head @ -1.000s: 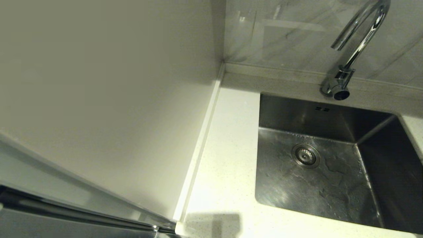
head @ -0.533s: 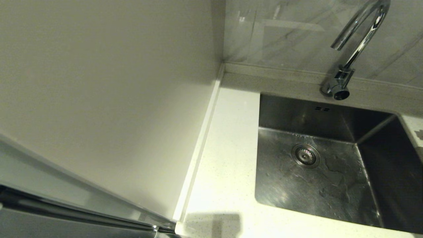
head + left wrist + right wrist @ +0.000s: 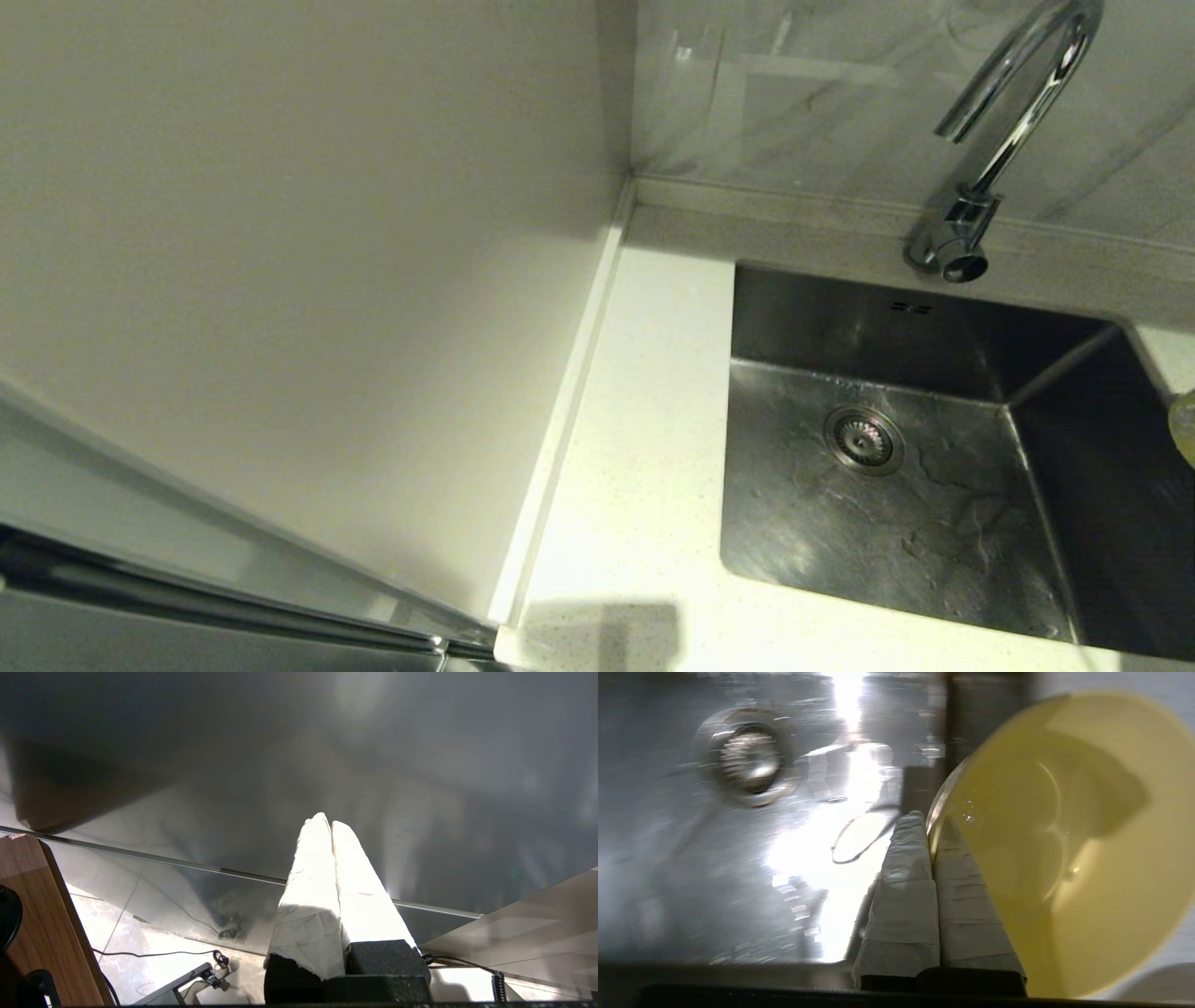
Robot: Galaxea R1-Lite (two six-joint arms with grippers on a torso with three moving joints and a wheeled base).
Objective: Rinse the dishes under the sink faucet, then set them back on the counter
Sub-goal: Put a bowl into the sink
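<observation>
One sink (image 3: pixel 896 523) sits in the white surface (image 3: pixel 644 420): basin holds only wet film + strainer drain (image 3: pixel 863 439); faucet (image 3: pixel 999 131) arcs over its back edge. Left end effector (image 3: pixel 325 826) is off the work area, fingers pressed together w/ nothing between. Right end effector (image 3: pixel 930 828) is pinched tight on the yellow bowl (image 3: pixel 1069 844) rim, above the sink's right side; bowl edge just shows in head view (image 3: pixel 1186 425).

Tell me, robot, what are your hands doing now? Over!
Right gripper shut on yellow bowl rim, over sink. Left gripper shut, parked away. Faucet dry.
</observation>
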